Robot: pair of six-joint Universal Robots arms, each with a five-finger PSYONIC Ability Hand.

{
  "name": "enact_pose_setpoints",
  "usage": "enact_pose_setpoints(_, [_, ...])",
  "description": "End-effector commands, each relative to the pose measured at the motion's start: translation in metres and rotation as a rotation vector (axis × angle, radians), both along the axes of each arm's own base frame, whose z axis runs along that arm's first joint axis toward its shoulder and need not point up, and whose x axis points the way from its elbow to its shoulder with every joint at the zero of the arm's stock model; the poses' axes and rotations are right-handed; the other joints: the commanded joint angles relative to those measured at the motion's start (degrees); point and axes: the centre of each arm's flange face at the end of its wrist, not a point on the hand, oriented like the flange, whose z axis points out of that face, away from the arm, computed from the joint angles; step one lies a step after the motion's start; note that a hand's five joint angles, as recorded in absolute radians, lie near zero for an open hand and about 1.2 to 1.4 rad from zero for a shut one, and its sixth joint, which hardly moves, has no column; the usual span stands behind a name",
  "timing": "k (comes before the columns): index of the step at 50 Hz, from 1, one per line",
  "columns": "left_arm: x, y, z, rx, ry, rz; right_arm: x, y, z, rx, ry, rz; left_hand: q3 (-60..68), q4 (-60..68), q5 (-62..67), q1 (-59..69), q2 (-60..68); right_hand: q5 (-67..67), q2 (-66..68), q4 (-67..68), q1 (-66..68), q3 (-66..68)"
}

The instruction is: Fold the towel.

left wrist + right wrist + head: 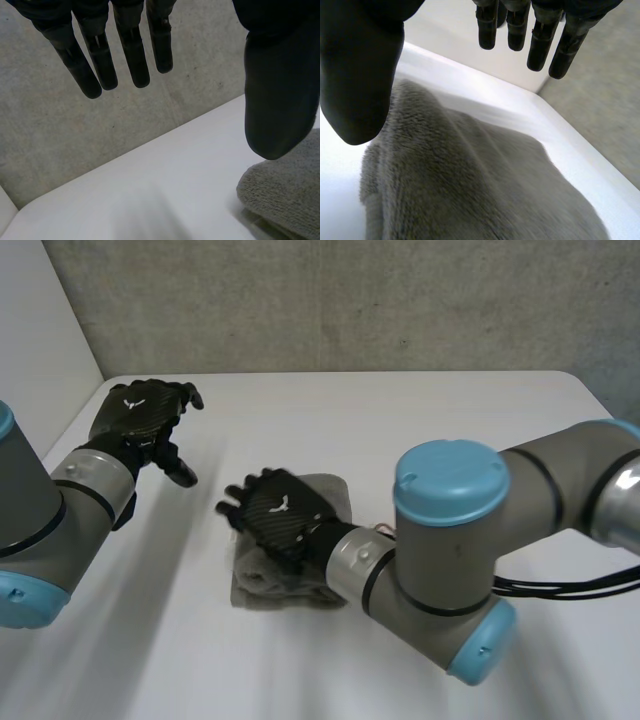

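On the tabletop (420, 420), directly beneath the palm of the right robot hand (275, 512): the towel (262, 585), bundled thick and grey. Fingers there straight and slightly spread, thumb apart, pinching nothing. Hard to tell whether resting on the pile or just above it. Off to the side, well clear of the towel: the left robot hand (140, 415), raised, likewise spread and empty.

Looks close to finished, judging by the compact stack. Could still come undone through dragging fingertips across the plush top layer, snagging it and peeling the fold open or skewing it. Safer to lift straight up. Also worth watching the lumpy edge on the wrist side, liable to slump.
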Motion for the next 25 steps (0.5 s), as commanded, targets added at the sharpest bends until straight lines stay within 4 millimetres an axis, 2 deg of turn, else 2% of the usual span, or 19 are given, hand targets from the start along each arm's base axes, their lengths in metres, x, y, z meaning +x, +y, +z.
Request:
enact_pose_setpoints(1, [-0.005,0.004,-0.004,0.031,0.041,-0.016,-0.030,-0.017,0.013,0.060,-0.023,-0.195,-5.59,-6.40,-14.75,-6.67,-10.03,-3.33,-4.65,-4.63,-3.55,-4.30])
enact_pose_setpoints(5, [-0.020,0.012,-0.019,0.078,0.044,-0.061,-0.044,-0.031,0.014,0.130,-0.066,-0.294,-5.59,-6.40,-14.75,-6.67,-10.03,-3.33,-4.65,-4.63,-3.55,-4.30])
enact_pose_setpoints(6, [-0.020,0.012,-0.019,0.078,0.044,-0.061,-0.044,-0.031,0.014,0.130,-0.066,-0.295,-5.59,-6.40,-14.75,-6.67,-10.03,-3.33,-4.65,-4.63,-3.55,-4.30])
enact_pose_setpoints(8, [-0.029,0.018,-0.034,0.119,0.025,-0.092,-0.047,-0.039,0.017,0.167,-0.107,-0.331,-5.59,-6.40,-14.75,-6.67,-10.03,-3.33,-4.65,-4.63,-3.55,-4.30])
enact_pose_setpoints(9, [-0.029,0.018,-0.034,0.119,0.024,-0.092,-0.047,-0.039,0.017,0.167,-0.107,-0.331,-5.59,-6.40,-14.75,-6.67,-10.03,-3.33,-4.65,-4.63,-3.55,-4.30])
enact_pose_setpoints(11, [-0.036,0.023,-0.052,0.165,0.003,-0.115,-0.046,-0.048,0.014,0.198,-0.132,-0.353,-5.59,-6.40,-14.75,-6.67,-10.03,-3.33,-4.65,-4.63,-3.55,-4.30])
enact_pose_setpoints(12, [-0.036,0.023,-0.052,0.166,0.003,-0.115,-0.046,-0.048,0.014,0.199,-0.132,-0.353,-5.59,-6.40,-14.75,-6.67,-10.03,-3.33,-4.65,-4.63,-3.55,-4.30])
enact_pose_setpoints(13, [-0.040,0.026,-0.061,0.191,-0.009,-0.124,-0.044,-0.052,0.006,0.212,-0.122,-0.359,-5.59,-6.40,-14.75,-6.67,-10.03,-3.33,-4.65,-4.63,-3.55,-4.30])
enact_pose_setpoints(14, [-0.040,0.026,-0.061,0.191,-0.009,-0.124,-0.044,-0.052,0.006,0.212,-0.121,-0.359,-5.59,-6.40,-14.75,-6.67,-10.03,-3.33,-4.65,-4.63,-3.55,-4.30])
enact_pose_setpoints(16, [-0.044,0.031,-0.080,0.239,-0.037,-0.137,-0.039,-0.056,-0.014,0.246,-0.087,-0.359,-5.59,-6.40,-14.75,-6.67,-10.03,-3.33,-4.65,-4.63,-3.55,-4.30])
enact_pose_setpoints(17, [-0.044,0.031,-0.080,0.239,-0.038,-0.137,-0.039,-0.056,-0.015,0.246,-0.087,-0.359,-5.59,-6.40,-14.75,-6.67,-10.03,-3.33,-4.65,-4.63,-3.55,-4.30])
enact_pose_setpoints(19, [-0.045,0.032,-0.098,0.284,-0.060,-0.137,-0.037,-0.059,-0.030,0.274,-0.059,-0.367,-5.59,-6.40,-14.75,-6.67,-10.03,-3.33,-4.65,-4.63,-3.55,-4.30])
enact_pose_setpoints(25, [-0.046,0.031,-0.111,0.315,-0.075,-0.137,-0.036,-0.062,-0.049,0.304,-0.017,-0.378,-5.59,-6.40,-14.75,-6.67,-10.03,-3.33,-4.65,-4.63,-3.55,-4.30])
